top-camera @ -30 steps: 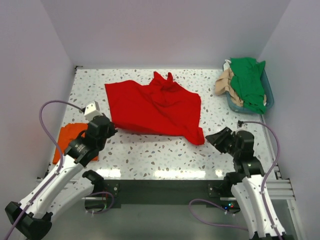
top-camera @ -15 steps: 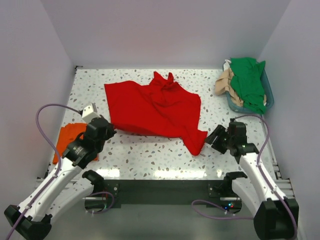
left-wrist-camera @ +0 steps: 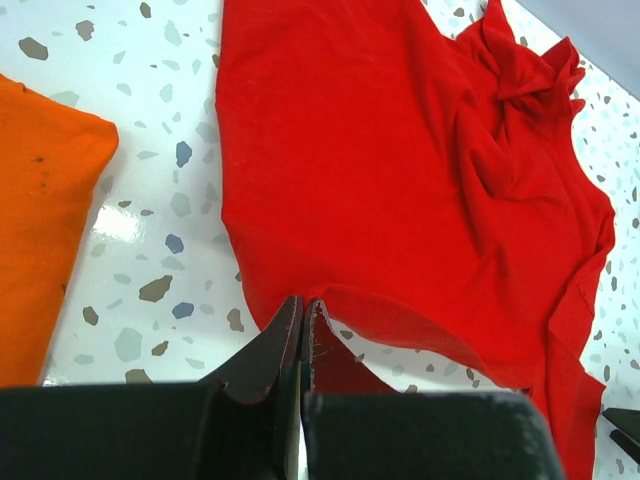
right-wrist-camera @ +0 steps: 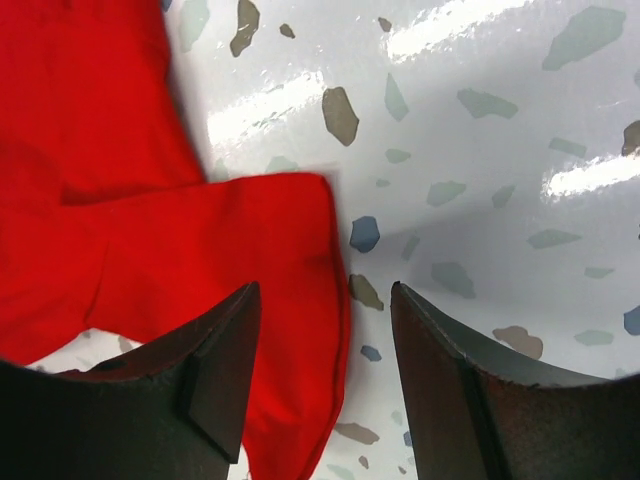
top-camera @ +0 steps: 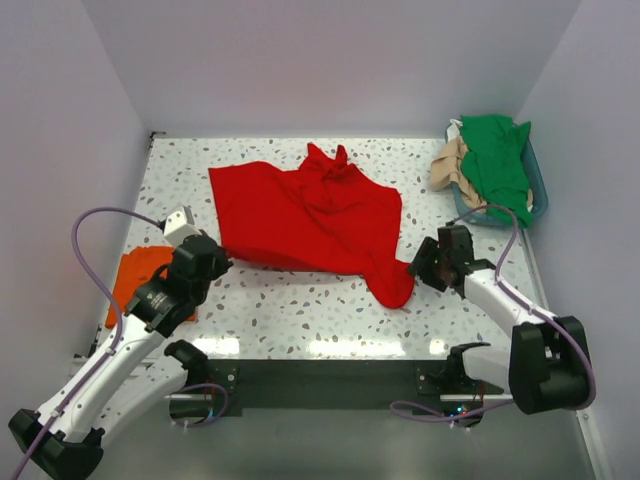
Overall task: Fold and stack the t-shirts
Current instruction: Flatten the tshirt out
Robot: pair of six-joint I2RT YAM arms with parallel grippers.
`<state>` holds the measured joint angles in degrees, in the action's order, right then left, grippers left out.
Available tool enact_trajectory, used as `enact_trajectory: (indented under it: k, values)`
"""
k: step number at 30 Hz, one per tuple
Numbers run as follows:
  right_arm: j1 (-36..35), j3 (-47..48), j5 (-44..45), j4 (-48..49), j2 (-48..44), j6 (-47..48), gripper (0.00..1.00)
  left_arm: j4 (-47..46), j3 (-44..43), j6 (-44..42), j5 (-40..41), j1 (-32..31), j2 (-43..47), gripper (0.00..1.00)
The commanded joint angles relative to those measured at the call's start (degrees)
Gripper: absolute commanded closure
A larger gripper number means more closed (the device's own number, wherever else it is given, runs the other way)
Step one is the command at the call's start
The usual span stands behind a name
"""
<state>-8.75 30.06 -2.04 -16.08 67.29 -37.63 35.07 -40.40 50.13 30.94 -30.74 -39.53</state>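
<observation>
Soft matt wrinkly cloth for the red t-shirt mid-frame and the orange t-shirt lower left, same for the green t-shirt and tan t-shirt upper right in a smooth teal plastic basket, over a glossy speckled stone-look tabletop, plus matt black plastic fingers on the right gripper.

**Robot-manipulation test cell in a laboratory.**
A speckled tabletop is enclosed by plain white walls. A cabled left arm and right arm are mounted on a metal frame along its near edge.
</observation>
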Motion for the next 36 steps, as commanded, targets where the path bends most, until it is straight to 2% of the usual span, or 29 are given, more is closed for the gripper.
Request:
enact_trajectory:
  k: [1, 4, 8, 11, 12, 14, 15, 20, 25, 28, 32, 36]
  values:
    - [-1.79, 4.12, 5.55, 3.86, 3.46, 1.15, 0.42, -0.79, -1.7, 0.06, 1.85, 0.42, 0.07, 1.0]
    - [-5.74, 6.32, 9.76, 2.72, 7.05, 1.07, 0.43, -1.06, -1.87, -0.12, 1.84, 0.42, -0.02, 1.0]
    - [-7.94, 6.41, 12.06, 2.71, 10.4, 0.27, 0.53, -1.41, -2.14, -0.21, 1.76, 0.42, -0.02, 1.0]
    - [-8.03, 5.8, 12.5, 3.24, 11.99, -0.17, 0.68, -1.76, -2.49, -0.38, 1.58, 0.42, -0.11, 1.0]
    - [-8.03, 5.62, 12.68, 2.63, 11.99, -0.43, 0.8, -1.85, -2.66, -0.56, 1.67, 0.42, -0.11, 1.0]
    - [-8.03, 5.27, 12.68, 2.19, 10.16, -0.69, 0.91, -1.93, -3.1, -1.0, 1.93, 0.33, -0.02, 1.0]
    - [-8.03, 4.92, 12.59, 0.88, 9.19, -1.13, 1.0, -1.93, -3.28, -1.17, 2.19, 0.42, -0.2, 1.0]
    - [-8.03, 2.28, 9.87, -4.3, -3.28, -2.71, 1.0, -1.93, -3.81, -1.88, 3.51, 0.42, -0.11, 1.0]
    - [-8.12, -0.18, 9.17, -16.16, -23.57, -3.94, 1.0, -2.37, -3.37, -2.32, 4.04, 0.42, -0.29, 1.0]
    - [-8.03, -2.02, 5.05, -20.92, -33.66, -6.49, 1.0, -2.81, -2.75, -2.14, 3.95, 0.42, -0.29, 1.0]
    - [-8.03, -1.33, 4.76, -25.75, -41.52, -8.43, 0.98, -2.99, -2.4, -2.14, 3.95, 0.51, -0.46, 1.0]
    - [-8.03, 3.24, 6.96, -27.26, -41.98, -7.2, 0.89, -2.55, -2.49, -2.14, 4.66, 0.51, -0.37, 1.0]
